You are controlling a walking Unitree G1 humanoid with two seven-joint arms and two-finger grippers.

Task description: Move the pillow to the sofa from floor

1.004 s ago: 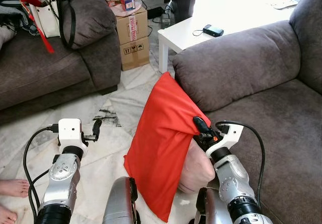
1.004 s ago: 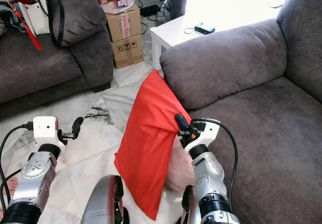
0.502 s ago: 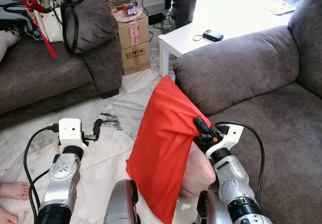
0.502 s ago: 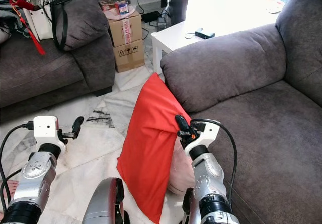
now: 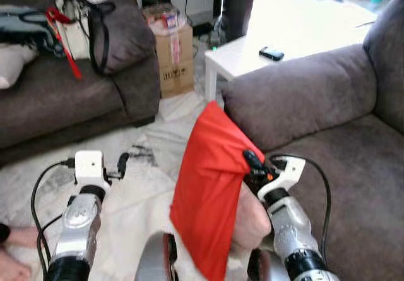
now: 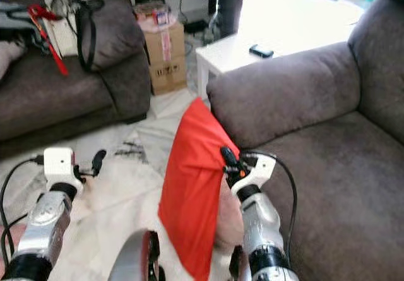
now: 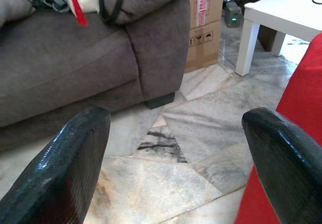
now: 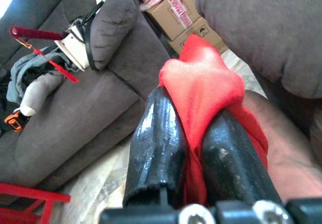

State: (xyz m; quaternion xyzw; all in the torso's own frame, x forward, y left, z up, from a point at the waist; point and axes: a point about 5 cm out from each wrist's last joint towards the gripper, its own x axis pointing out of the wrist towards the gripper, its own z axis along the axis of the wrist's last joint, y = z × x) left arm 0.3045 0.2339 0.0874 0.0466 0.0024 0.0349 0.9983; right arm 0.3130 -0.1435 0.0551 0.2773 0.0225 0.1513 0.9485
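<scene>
The right gripper (image 5: 250, 165) is raised in front of the robot with its wrist bent up, its two black fingers (image 8: 156, 143) pinched tight on a fold of the red pillow (image 5: 208, 186). The pillow hangs from that pinch, its top corner pointing up toward 12 o'clock and its lower end dangling off the floor (image 5: 142, 186), just beside the armrest of the grey sofa (image 5: 341, 167), which lies at the gripper's 3 o'clock. A pinkish inner cushion bulges out of the red cover beside the right forearm.

The left gripper (image 7: 171, 148) is held out low over the marble floor, at 9 o'clock from the pillow, its fingers spread wide and holding nothing.

At 12 o'clock stands a white table (image 5: 252, 57) with a small dark device on it. At 11 o'clock are stacked cardboard boxes (image 5: 172, 57), and at 10 o'clock a second sofa (image 5: 69, 104) carries a white handbag (image 5: 76, 31) with black straps and a red strip.
</scene>
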